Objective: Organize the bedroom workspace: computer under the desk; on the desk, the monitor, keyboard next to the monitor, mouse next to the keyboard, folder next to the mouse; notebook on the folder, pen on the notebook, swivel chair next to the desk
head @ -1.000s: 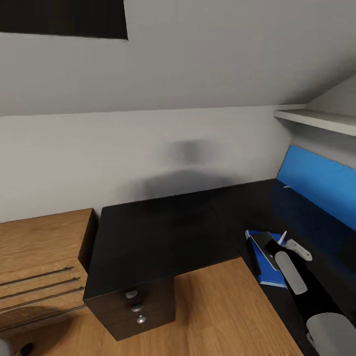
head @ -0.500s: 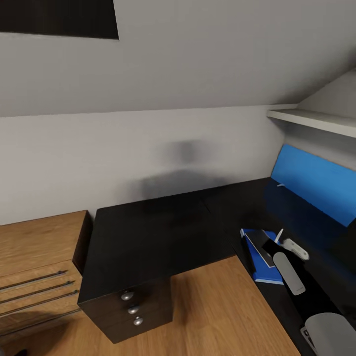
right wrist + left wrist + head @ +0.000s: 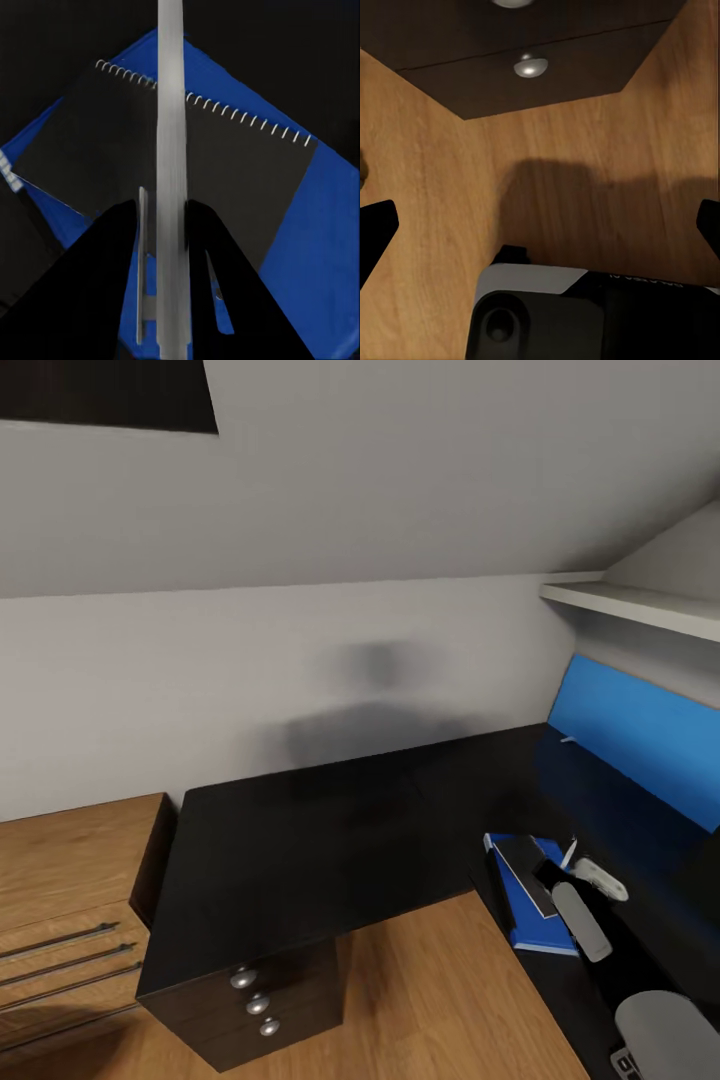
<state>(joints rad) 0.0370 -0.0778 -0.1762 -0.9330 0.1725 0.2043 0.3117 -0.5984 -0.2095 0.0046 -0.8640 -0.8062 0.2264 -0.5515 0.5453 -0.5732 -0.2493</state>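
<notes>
A blue folder (image 3: 535, 925) lies on the black desk (image 3: 320, 830) near its right wing, and a black spiral notebook (image 3: 524, 858) rests on the folder. My right gripper (image 3: 553, 872) hovers over them, shut on a thin silver pen (image 3: 569, 850). In the right wrist view the pen (image 3: 171, 112) runs between the two black fingers of the right gripper (image 3: 165, 210), above the notebook (image 3: 97, 165) and folder (image 3: 315, 247). The blue monitor screen (image 3: 640, 745) stands at the right. My left gripper (image 3: 540, 225) is open over the wooden floor.
The desk's drawer unit (image 3: 255, 1000) with round knobs stands at its front left, its knob (image 3: 530, 67) close to the left gripper. A wooden dresser (image 3: 60, 880) sits further left. A white shelf (image 3: 630, 600) hangs above the monitor. Wooden floor (image 3: 440, 980) fills the desk's inner corner.
The whole head picture has shifted a little, so the camera has moved. The right gripper still holds the pen over the notebook and folder.
</notes>
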